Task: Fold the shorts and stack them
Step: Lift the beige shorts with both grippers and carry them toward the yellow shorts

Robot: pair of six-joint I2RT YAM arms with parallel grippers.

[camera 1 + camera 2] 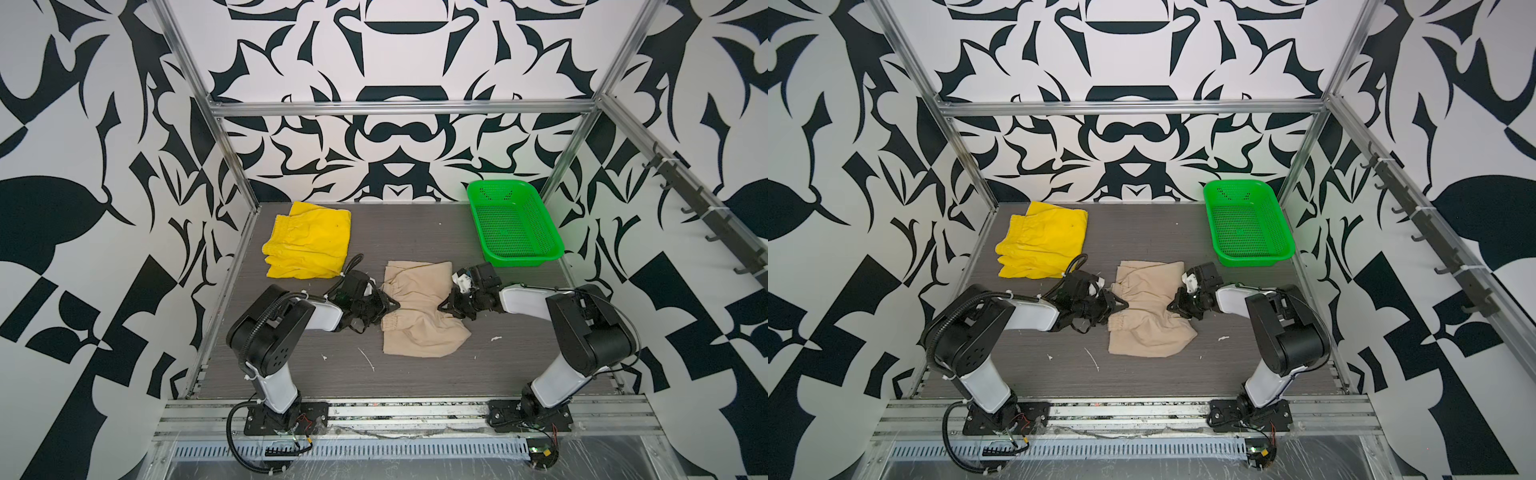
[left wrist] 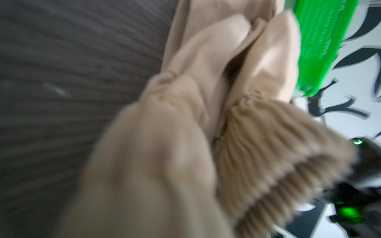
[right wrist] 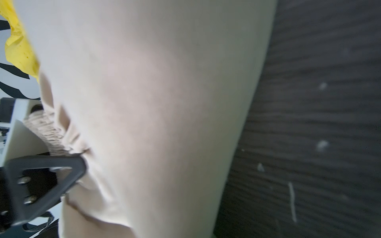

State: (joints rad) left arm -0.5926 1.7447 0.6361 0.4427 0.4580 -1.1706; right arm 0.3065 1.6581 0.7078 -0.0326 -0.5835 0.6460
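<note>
Now left tool point(image 1: 390, 306) and right tool point(image 1: 444, 308) pinch opposite beige shorts point(image 1: 417, 297) edges.

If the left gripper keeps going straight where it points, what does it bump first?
The beige shorts: the left gripper points at their gathered waistband and seems to touch it. Beyond the cloth, the right gripper faces it.

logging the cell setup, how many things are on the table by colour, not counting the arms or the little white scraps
yellow: 1, the yellow shorts
beige: 1, the beige shorts
green: 1, the green basket
total: 3
</note>
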